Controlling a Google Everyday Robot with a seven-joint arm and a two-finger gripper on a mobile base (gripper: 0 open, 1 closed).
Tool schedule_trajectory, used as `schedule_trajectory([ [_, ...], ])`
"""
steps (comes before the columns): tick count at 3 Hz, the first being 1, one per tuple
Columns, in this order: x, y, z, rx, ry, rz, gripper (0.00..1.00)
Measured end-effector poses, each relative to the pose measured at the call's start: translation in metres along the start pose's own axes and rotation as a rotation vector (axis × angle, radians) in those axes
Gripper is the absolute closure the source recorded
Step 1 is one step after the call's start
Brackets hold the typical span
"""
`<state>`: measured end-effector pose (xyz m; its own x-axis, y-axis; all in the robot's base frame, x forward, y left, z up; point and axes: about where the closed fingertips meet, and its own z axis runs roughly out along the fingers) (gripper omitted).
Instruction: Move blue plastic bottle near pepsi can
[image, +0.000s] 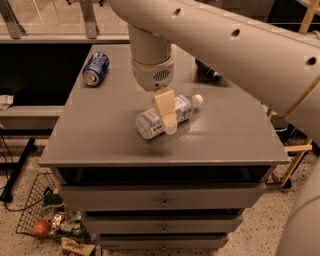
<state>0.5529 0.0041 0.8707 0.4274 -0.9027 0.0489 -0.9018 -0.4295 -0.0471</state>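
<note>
The blue plastic bottle (181, 110) lies on its side in the middle of the grey cabinet top (100, 135), its white cap pointing right and away. My gripper (168, 125) hangs straight down from the big cream arm and reaches down over the middle of the bottle, covering part of its label. The pepsi can (95, 68) lies on its side at the far left corner of the top, well apart from the bottle and the gripper.
A dark snack bag (206, 70) lies at the far right of the top, mostly hidden behind my arm. Drawers (162, 202) front the cabinet. A wire basket with litter (47, 220) sits on the floor at the lower left.
</note>
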Motion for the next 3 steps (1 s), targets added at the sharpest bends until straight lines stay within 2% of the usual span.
schedule_trajectory([
  [1, 0.006, 0.007, 0.017, -0.039, -0.028, 0.028, 0.18],
  [2, 0.010, 0.010, 0.030, -0.064, -0.048, 0.046, 0.41],
  [3, 0.018, -0.002, 0.017, -0.022, -0.041, 0.073, 0.72],
])
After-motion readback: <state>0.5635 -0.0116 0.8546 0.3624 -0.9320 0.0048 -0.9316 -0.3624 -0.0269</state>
